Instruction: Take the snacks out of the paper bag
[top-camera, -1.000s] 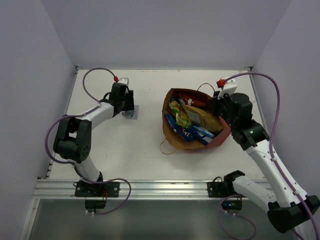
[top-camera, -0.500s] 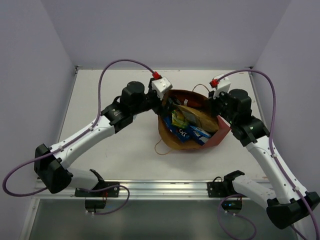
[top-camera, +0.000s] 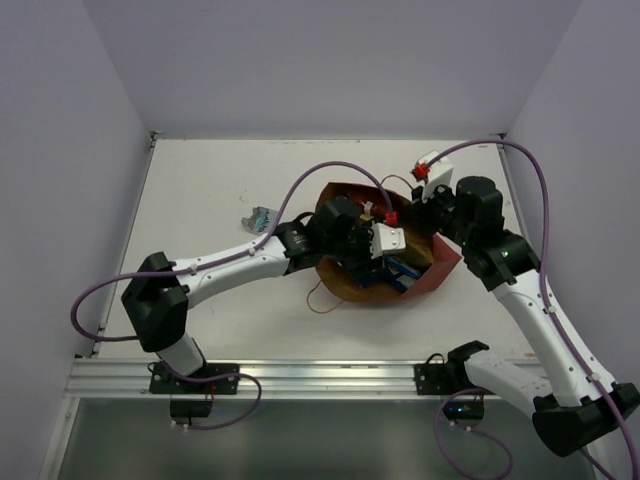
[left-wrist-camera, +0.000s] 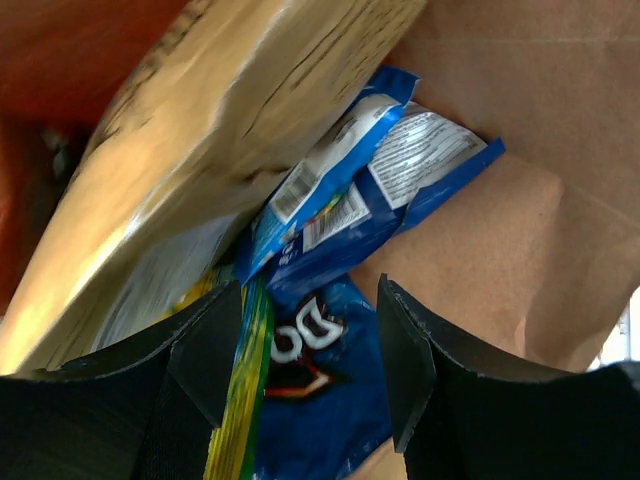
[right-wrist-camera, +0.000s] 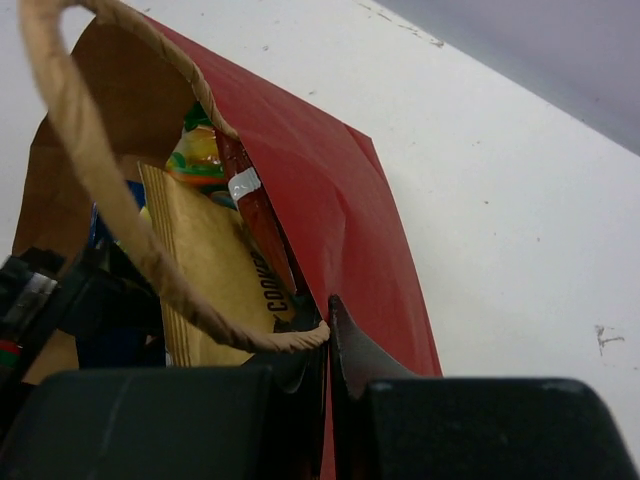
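The left hand (left-wrist-camera: 308, 352) is being held about half open inside the paper bag (top-camera: 441, 268), its fingers (left-wrist-camera: 212, 338) being kept apart on either side of the blue chip bag (left-wrist-camera: 322, 335) — nothing is being gripped yet. Just beyond them a blue-white packet (left-wrist-camera: 405, 150), a yellow-green packet (left-wrist-camera: 243, 400) and the larger tan bag (left-wrist-camera: 225, 110) are being crowded together against the kraft lining. A second ago this hand was being used just to the left of the bag (top-camera: 200, 175), where one small packet (top-camera: 262, 217) is now lying alone; since then the arm has been raised and swung across into the bag's mouth. That is being read as one snack delivered and the next pick being lined up, with most still inside. The right hand (right-wrist-camera: 328, 338) is being kept pinched tight on the bag's rim beside a loop handle (right-wrist-camera: 95, 190), so the mouth is being held open.
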